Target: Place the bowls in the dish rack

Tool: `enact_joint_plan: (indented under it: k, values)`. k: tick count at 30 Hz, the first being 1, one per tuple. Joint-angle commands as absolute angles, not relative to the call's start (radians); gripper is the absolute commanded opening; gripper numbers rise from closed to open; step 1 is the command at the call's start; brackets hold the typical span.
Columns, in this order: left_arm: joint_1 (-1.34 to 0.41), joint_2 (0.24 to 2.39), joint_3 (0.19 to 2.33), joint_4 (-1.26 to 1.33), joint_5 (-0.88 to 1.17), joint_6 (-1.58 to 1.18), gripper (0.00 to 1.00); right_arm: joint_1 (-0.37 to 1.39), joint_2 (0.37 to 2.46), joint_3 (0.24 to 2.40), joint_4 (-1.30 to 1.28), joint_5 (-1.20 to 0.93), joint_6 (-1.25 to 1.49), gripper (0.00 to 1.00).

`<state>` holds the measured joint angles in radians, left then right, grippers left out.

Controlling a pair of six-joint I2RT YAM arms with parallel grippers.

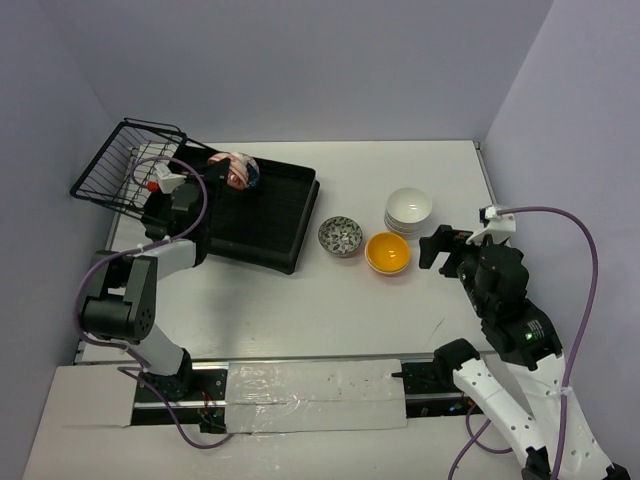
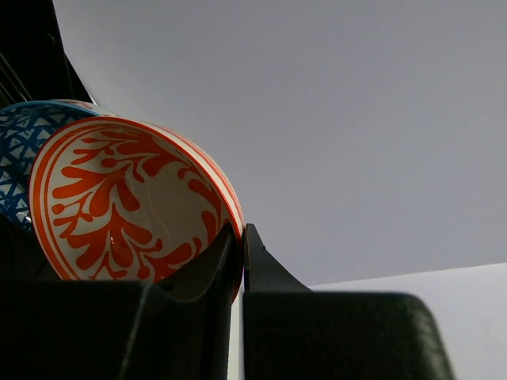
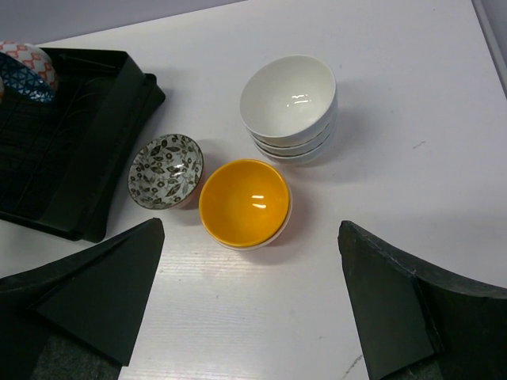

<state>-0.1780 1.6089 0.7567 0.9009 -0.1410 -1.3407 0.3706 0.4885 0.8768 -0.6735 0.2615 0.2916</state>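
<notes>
The black dish rack lies at the left. My left gripper is shut on the rim of an orange-and-white patterned bowl, held on edge over the rack's far end against a blue-patterned bowl. The fingers pinch the rim. A grey-patterned bowl, a yellow bowl and a stack of white bowls stand on the table right of the rack. My right gripper is open and empty, just right of the yellow bowl, with the grey bowl and the white stack beyond.
A black wire basket stands tilted at the rack's far left end. The rack's near corner is close to the grey bowl. The yellow bowl seems to sit in another bowl. Purple walls enclose the white table.
</notes>
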Motion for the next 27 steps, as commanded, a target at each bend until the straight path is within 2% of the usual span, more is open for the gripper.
enact_joint_plan:
  k: [1, 27]
  values:
    - [-0.175, 1.620, 0.767, 1.083, -0.170, -1.396, 0.00, 0.379, 0.506, 0.911, -0.655, 0.296, 0.268, 0.98]
    - [-0.176, 1.805, 0.716, 1.276, -0.156, -1.433, 0.00, 0.379, 0.495, 0.900, -0.661, 0.291, 0.264, 0.99]
